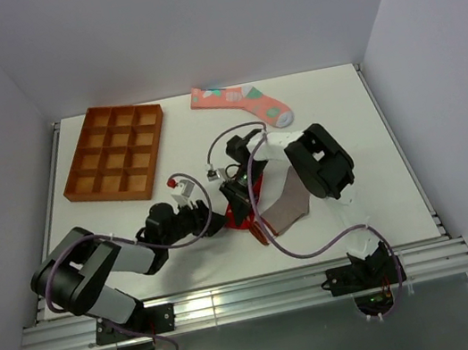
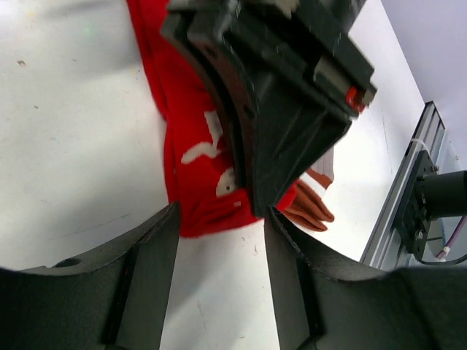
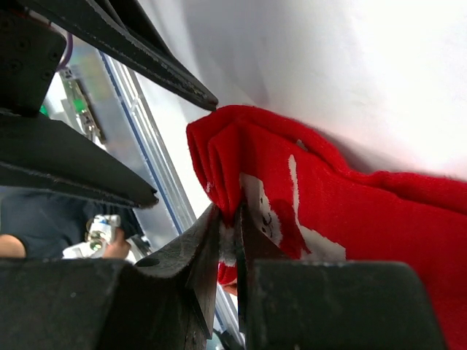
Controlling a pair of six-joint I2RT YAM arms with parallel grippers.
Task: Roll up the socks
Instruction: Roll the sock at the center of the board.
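The right gripper is clamped on a folded edge of the red sock, which lies mid-table beside the grey-brown sock. The left gripper stands with its jaws apart (nothing between them), facing the sock's near end. The sock's long axis runs away from it at a slant. Both grippers are at the sock.

The red sock is soft knitted cloth, matt and finely ribbed. The left claw and right claw look like black matt plastic, slightly grainy. The bench is smooth, white and faintly scuffed; its near rail is bright bare metal.
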